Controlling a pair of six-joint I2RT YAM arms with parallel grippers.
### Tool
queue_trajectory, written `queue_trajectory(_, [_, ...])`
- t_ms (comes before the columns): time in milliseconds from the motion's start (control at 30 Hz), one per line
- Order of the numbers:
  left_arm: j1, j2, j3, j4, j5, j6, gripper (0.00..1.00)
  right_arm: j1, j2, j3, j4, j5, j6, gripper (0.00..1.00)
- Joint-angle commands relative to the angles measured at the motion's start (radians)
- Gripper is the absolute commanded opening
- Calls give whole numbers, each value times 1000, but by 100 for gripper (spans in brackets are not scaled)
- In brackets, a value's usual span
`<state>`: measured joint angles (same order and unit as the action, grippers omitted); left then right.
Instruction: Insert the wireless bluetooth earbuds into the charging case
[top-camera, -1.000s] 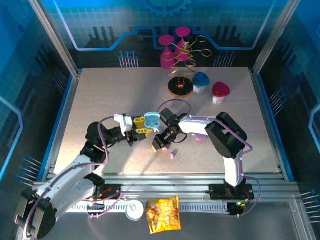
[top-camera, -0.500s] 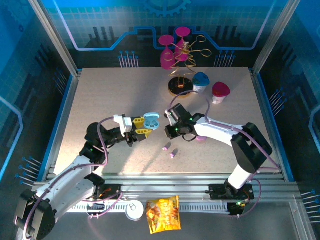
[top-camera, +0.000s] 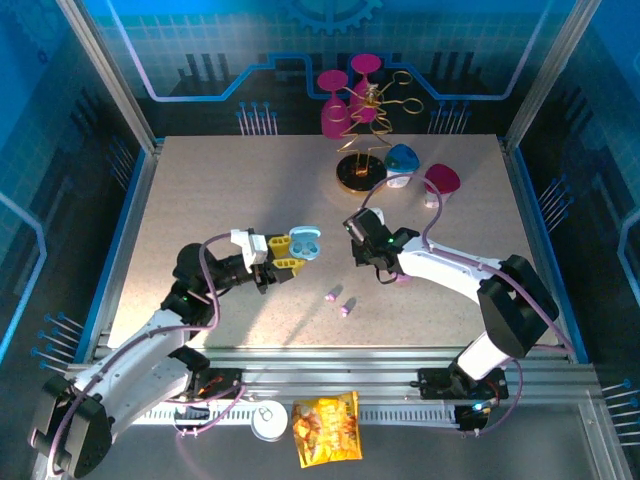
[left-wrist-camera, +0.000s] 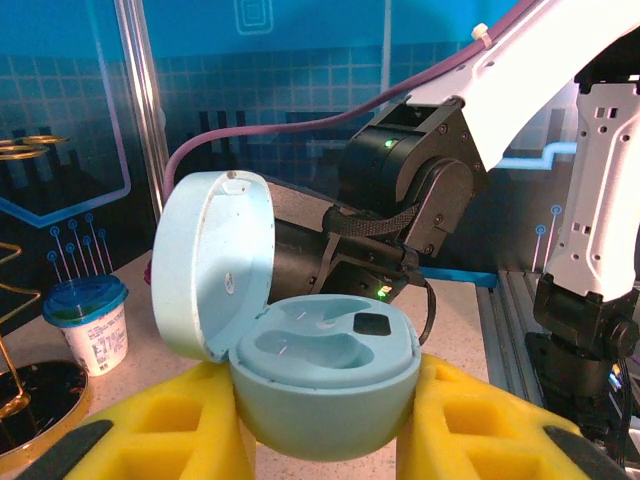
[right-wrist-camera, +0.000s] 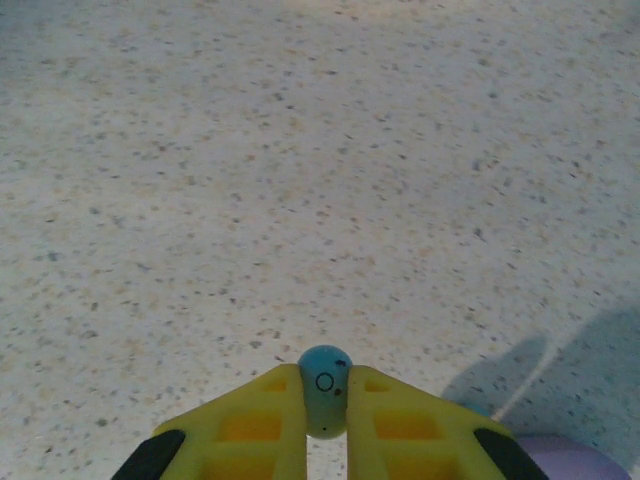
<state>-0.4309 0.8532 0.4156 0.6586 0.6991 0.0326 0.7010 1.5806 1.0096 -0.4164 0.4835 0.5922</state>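
Note:
My left gripper (left-wrist-camera: 325, 425) is shut on the base of the pale blue charging case (left-wrist-camera: 325, 375). The case's lid (left-wrist-camera: 210, 260) stands open and both moulded wells look empty. From above, the case (top-camera: 306, 243) hangs high over the table at centre left. My right gripper (right-wrist-camera: 325, 400) is shut on a pale blue earbud (right-wrist-camera: 324, 388), held above bare tabletop. The right arm's wrist (top-camera: 368, 240) is just right of the case. Two lilac earbuds (top-camera: 331, 295) (top-camera: 347, 309) lie loose on the table in front of both grippers.
A pink case (top-camera: 400, 278) lies under the right forearm and shows again (right-wrist-camera: 570, 460) by the right fingers. At the back stand a gold rack with pink glasses (top-camera: 352, 100), a blue-lidded cup (top-camera: 402, 165) and a pink-lidded cup (top-camera: 440, 185). A snack bag (top-camera: 325, 428) lies on the front rail.
The right gripper has lifted away from the spot by the lilac earbuds and swung back and right, its elbow straightening out. The left arm and the case have barely moved.

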Motion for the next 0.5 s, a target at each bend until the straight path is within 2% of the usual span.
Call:
queue_trajectory(0, [6, 6, 14, 17, 4, 18, 18, -3, 33, 33, -67, 90, 78, 11])
queue_trajectory(467, [6, 41, 18, 35, 6, 22, 18, -7, 73, 87, -123, 99, 117, 9])
